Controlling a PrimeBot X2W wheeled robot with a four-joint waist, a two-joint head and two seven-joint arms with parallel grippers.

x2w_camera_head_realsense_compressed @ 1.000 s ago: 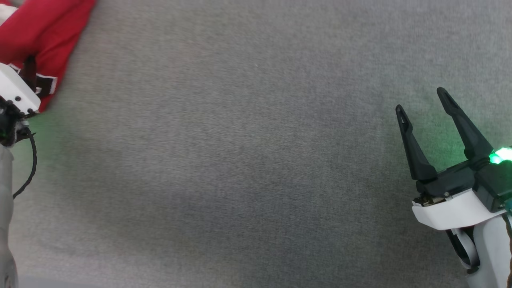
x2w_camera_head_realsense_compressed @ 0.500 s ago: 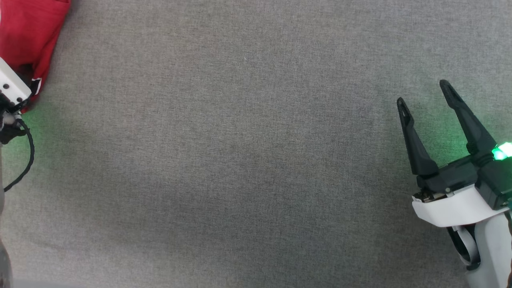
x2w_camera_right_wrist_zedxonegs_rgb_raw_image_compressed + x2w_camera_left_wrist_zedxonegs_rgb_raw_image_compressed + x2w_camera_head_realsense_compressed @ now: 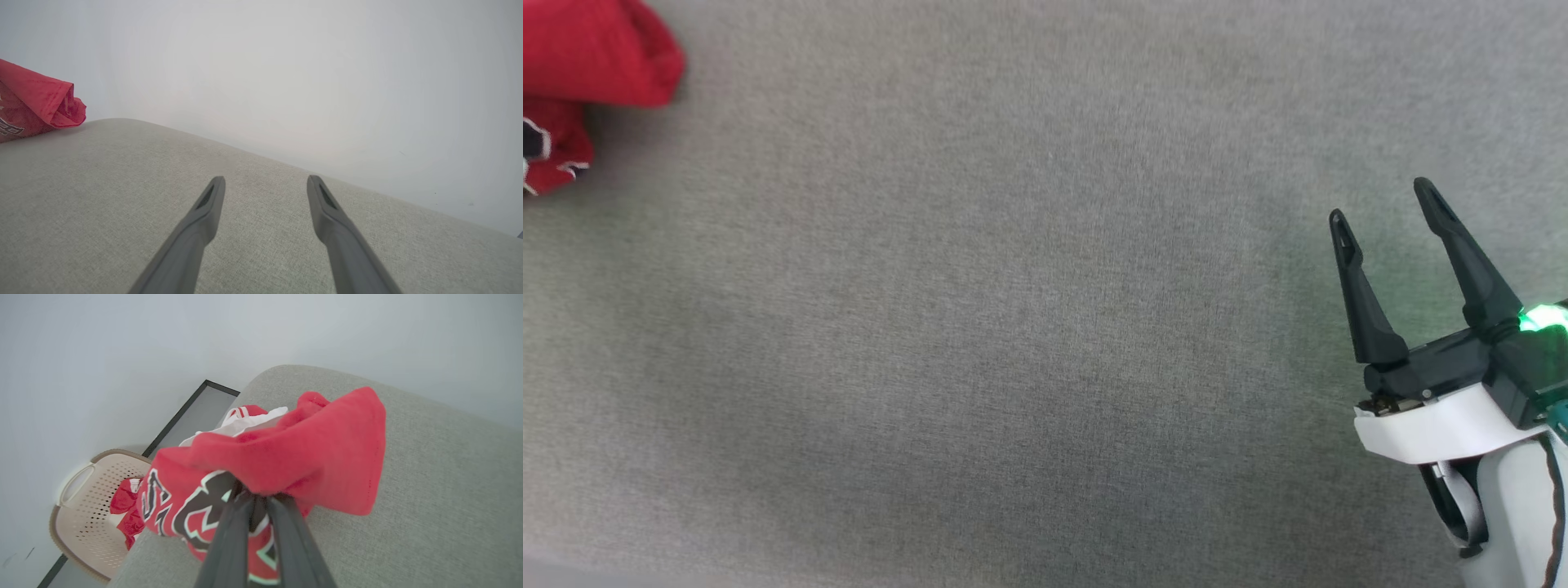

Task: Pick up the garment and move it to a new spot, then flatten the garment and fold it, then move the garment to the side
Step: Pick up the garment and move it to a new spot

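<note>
While end effector (image 3: 255,498) pinches garment (image 3: 318,457), basket (image 3: 81,506) beyond

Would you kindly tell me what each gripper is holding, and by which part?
The left gripper pinches the garment by a bunched fold beside its black lettering; the right gripper stands open, empty.

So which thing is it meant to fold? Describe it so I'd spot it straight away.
Start at the wide grey cloth-covered surface and go to its far left. A red garment is bunched there, pinched by the left fingers. Its big black, white-outlined lettering sets it apart from the plain grey around it and the beige perforated basket beyond the edge.
</note>
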